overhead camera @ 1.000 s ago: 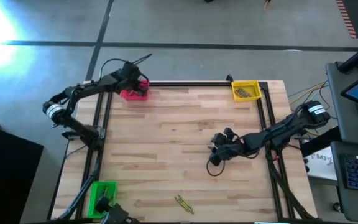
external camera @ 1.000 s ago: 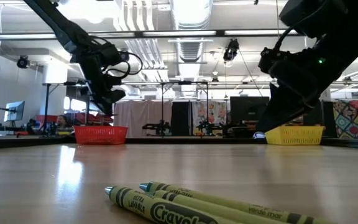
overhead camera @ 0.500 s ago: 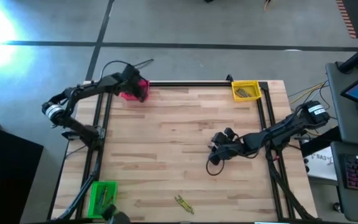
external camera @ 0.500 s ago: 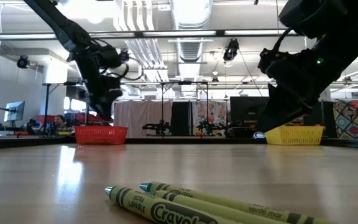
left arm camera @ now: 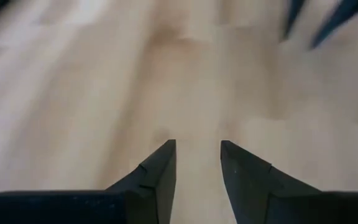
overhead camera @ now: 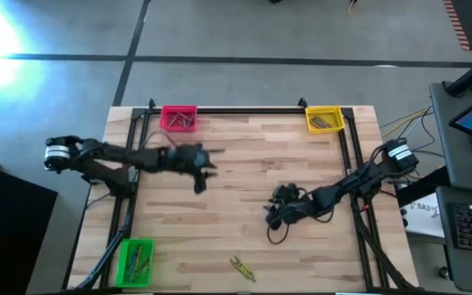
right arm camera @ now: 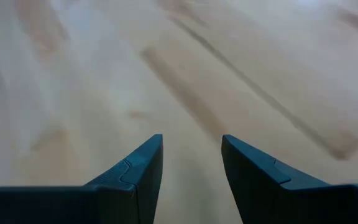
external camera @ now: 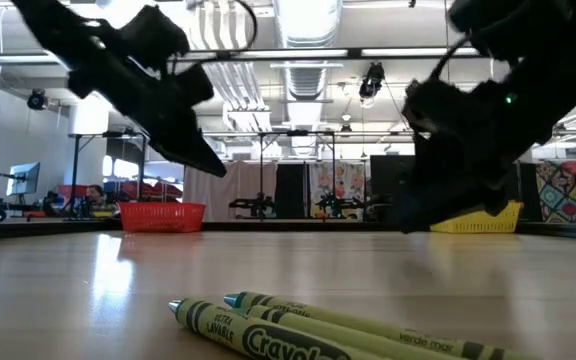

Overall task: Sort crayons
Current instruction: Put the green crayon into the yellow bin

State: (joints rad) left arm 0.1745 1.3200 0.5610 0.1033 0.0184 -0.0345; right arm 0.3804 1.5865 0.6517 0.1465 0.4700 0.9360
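High view shows the left gripper point(overhead camera: 201, 168) reaching out over the wooden table point(overhead camera: 244, 188), past the pink bin point(overhead camera: 179, 119) at the far left corner, which holds a few crayons. Its jaws stand parted with nothing between them; the left wrist view confirms this, with bare wood showing in the gap between the two dark fingers point(left arm camera: 157, 174). The right gripper point(overhead camera: 273, 220) hangs low over the middle of the table, and its jaws are likewise released and hold nothing, only wood grain visible between its fingers point(right arm camera: 138, 171) in the right wrist view.

Three olive-yellow crayons point(overhead camera: 241, 268) lie side by side, touching, on the near edge of the table, well apart from both sets of jaws and nearer to the right gripper's than to the left's. In the low view the same three crayons point(external camera: 298, 330) fill the foreground, their printed wrappers facing the camera. More crayons rest in the yellow bin point(overhead camera: 324, 120) at the far right corner and in the green bin point(overhead camera: 135, 260) at the near left corner, all far from either gripper's open fingers.
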